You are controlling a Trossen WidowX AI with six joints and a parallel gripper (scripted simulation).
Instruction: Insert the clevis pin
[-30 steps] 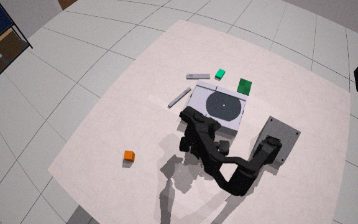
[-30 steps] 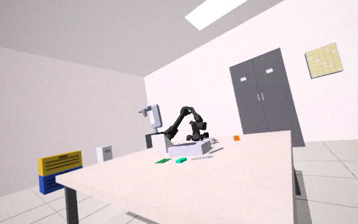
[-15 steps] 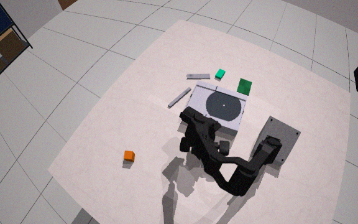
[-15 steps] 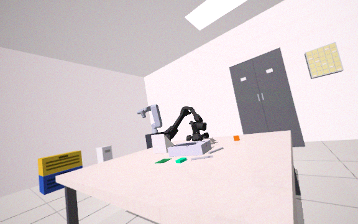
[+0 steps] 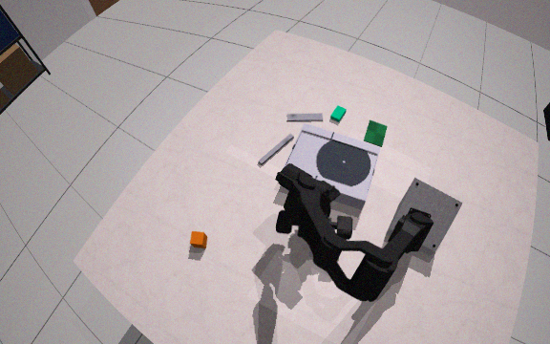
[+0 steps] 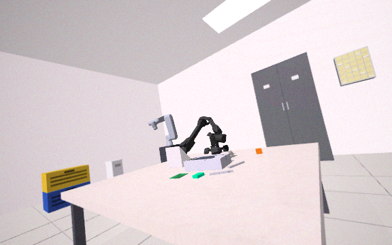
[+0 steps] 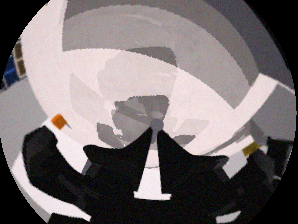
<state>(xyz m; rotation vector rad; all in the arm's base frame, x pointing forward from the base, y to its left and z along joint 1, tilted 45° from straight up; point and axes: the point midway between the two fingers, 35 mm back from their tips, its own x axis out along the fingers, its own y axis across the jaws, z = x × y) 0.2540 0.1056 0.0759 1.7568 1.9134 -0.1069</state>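
The disc [image 5: 351, 173] [image 6: 207, 157] is dark grey and lies flat inside the pale rimmed tray [image 5: 303, 149] [image 6: 203, 166]. A small light dot marks the disc's middle hole; whether the tray's hole lines up under it cannot be told. My gripper [image 7: 154, 129] [image 6: 216, 152] is beside the tray, low over the table, with its fingers nearly together. It is shut on the steel pin [image 7: 157, 123], whose grey rounded end shows just beyond the fingertips. The pin's lower part is hidden, and the arm hides the pin in the top view.
Two grey bars [image 5: 305, 118] [image 5: 276, 150], a teal block [image 5: 338, 114] and a green square [image 5: 375, 133] lie around the tray's far side. An orange cube [image 5: 199, 240] [image 6: 258, 151] [image 7: 59, 121] stands apart on the table. The arm's grey base plate [image 5: 439, 205] is right of the tray.
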